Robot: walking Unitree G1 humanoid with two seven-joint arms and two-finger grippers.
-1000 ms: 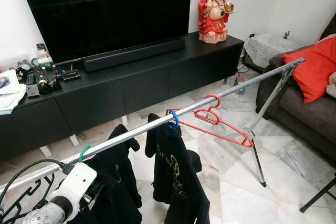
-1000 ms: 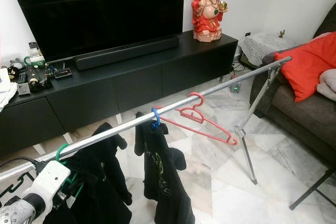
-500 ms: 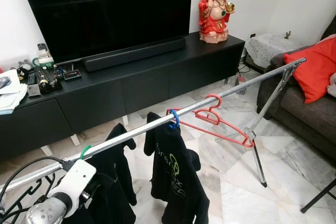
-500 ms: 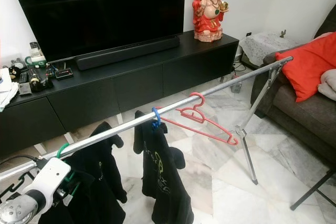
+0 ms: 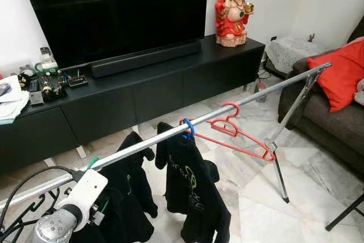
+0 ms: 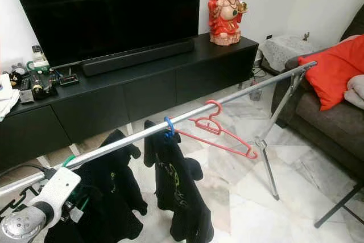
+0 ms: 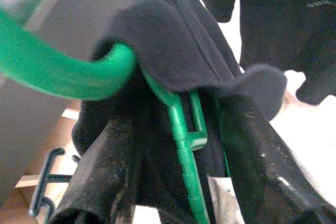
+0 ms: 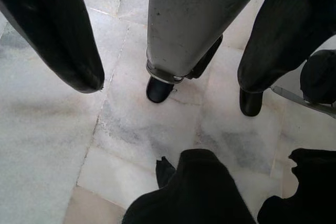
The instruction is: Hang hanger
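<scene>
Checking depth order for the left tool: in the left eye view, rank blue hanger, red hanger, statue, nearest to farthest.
From the left tool, low at the rail's near end:
1. blue hanger, mid-rail.
2. red hanger, farther along the rail.
3. statue, on the TV cabinet's right end.

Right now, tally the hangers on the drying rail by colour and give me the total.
Green hanger, carrying a black garment, at the left end effector: 1
Blue hanger, carrying a black shirt: 1
Red hanger, bare: 1
Total on the rail: 3
</scene>
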